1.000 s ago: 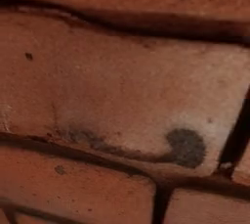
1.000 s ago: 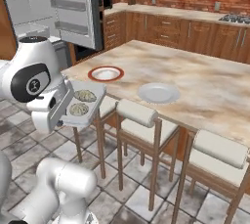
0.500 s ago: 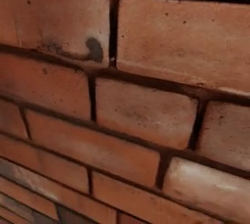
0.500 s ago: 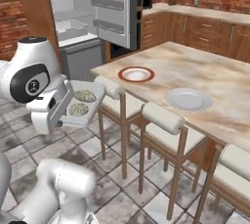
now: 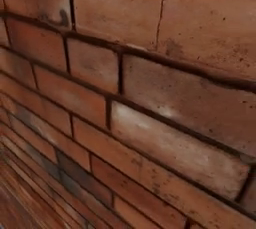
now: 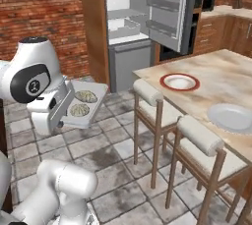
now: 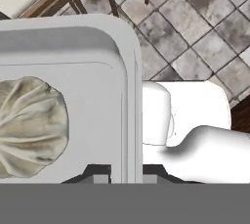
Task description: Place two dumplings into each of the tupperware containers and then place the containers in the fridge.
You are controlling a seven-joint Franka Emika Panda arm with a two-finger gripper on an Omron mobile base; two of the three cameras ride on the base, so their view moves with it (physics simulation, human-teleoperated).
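Note:
A pale whitish-grey tupperware container (image 6: 93,102) hangs above the tiled floor, held by its near edge in my gripper (image 6: 65,110). Two dumplings (image 6: 85,96) lie in it side by side. In the hand view the container's rim (image 7: 130,96) runs up between the two dark fingertips (image 7: 97,173), and my gripper (image 7: 125,174) is shut on it, with one beige dumpling (image 7: 27,126) lying at the left. The fridge (image 6: 132,27) stands open beyond the container, showing grey shelves and a white back, its door (image 6: 170,8) swung to the right.
A marble-topped island (image 6: 216,74) at the right carries a red-rimmed plate (image 6: 179,82) and a pale grey plate (image 6: 231,117). Two cushioned stools (image 6: 150,94) stand along its near side. A brick wall (image 5: 125,98) stands close in the left base view. Tiled floor (image 6: 113,145) lies toward the fridge.
The base has turned, so the whole scene has shifted: the fridge now sits nearer and more central, the island further right. The container stays in the grip.

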